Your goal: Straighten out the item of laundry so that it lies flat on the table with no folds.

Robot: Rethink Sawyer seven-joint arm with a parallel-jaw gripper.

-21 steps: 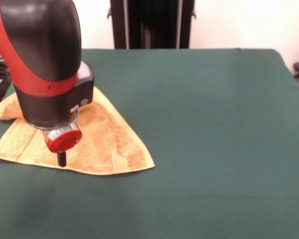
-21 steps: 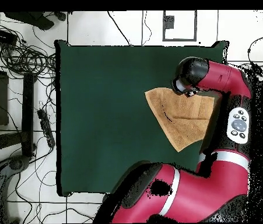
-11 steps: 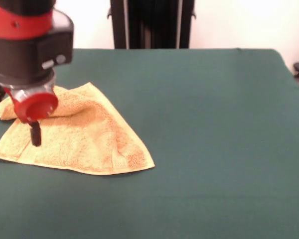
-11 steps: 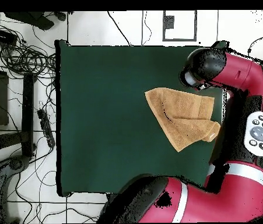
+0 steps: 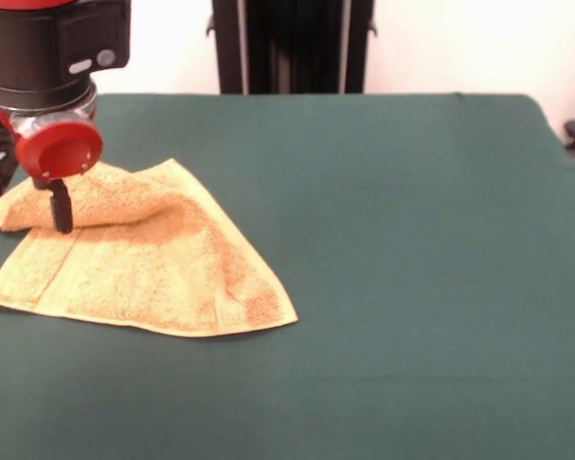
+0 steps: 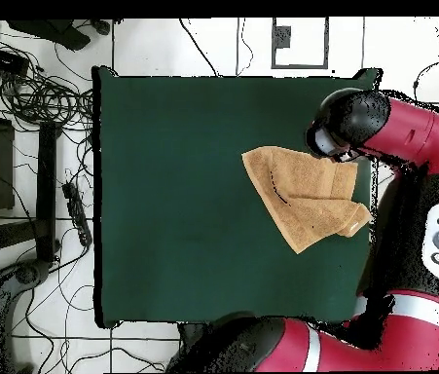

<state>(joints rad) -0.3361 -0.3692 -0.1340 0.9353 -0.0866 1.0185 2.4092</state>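
- Gripper [image 5: 61, 213] hung over the towel's far left part in the front view; only one dark finger showed under the red cap, so open or closed couldn't be told; whether it touched the cloth was also unclear
- towel [image 5: 144, 264] lay on the table's left side in the front view, near that edge; not flat; far left corner was folded over into a raised hump; near right corner ran to a point
- table [image 5: 412, 268] was dark green; much larger than the towel
- overhead view: towel [image 6: 306, 195] sat by the table's right edge; arm [image 6: 398, 127] came in from that side
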